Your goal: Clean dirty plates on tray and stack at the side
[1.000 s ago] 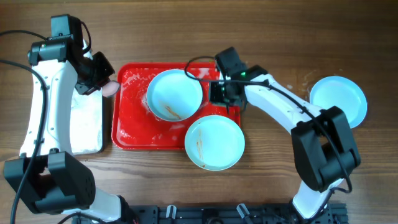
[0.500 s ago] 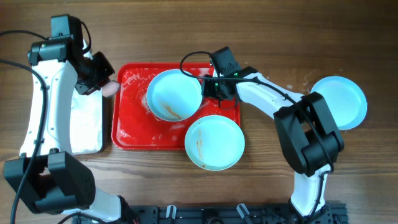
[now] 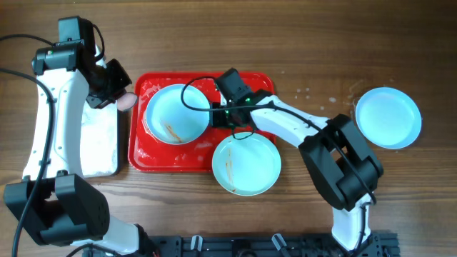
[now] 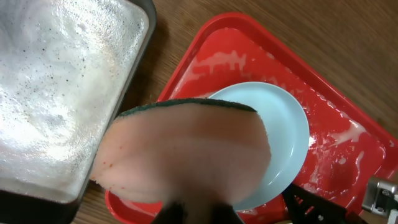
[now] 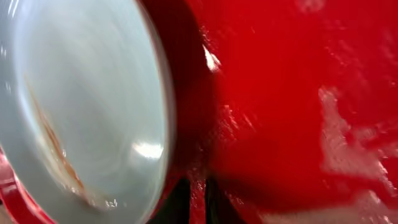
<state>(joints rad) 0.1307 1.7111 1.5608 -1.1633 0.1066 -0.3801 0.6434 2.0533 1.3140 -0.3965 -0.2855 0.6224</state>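
Moved since the earlier frame: right pincer (image 5: pixel 198 202), carried across the tray (image 3: pixel 153 160) toward the left arm's side. The smeared plate (image 3: pixel 175 114) has shifted the same way with it. Left pincer (image 4: pixel 199 213) and its sponge (image 4: pixel 186 155) are unchanged.

Item 1, right pincer. Fingertips are drawn close, with a thin sliver of red tray between them. Whether they nip anything cannot be told. The smeared plate lies on the tray just beside the pincer on its left, rim at or against the outer finger; contact is not certain.

Item 2, left pincer. Clamped on the sponge, pink face and green scouring back, held over the tray's far-left edge and well apart from the right pincer. A foamy basin (image 4: pixel 56 93) lies just to its left.

Item 3, second plate (image 3: pixel 246 163). Just behind the right pincer, toward the robot's base, overlapping the tray's near rim and partly on the table (image 3: pixel 307 43). Brown streak inside.

Item 4, third plate (image 3: pixel 388 118). Well apart to the right pincer's right, off the tray, on bare wood. No smear visible.

Progress, judged: one plate seemingly clean and set aside; two soiled, neither yet stacked. About a third done. Remaining: bring the smeared plate under the sponge, scrub it and move it aside; repeat for the second plate; stack all three.
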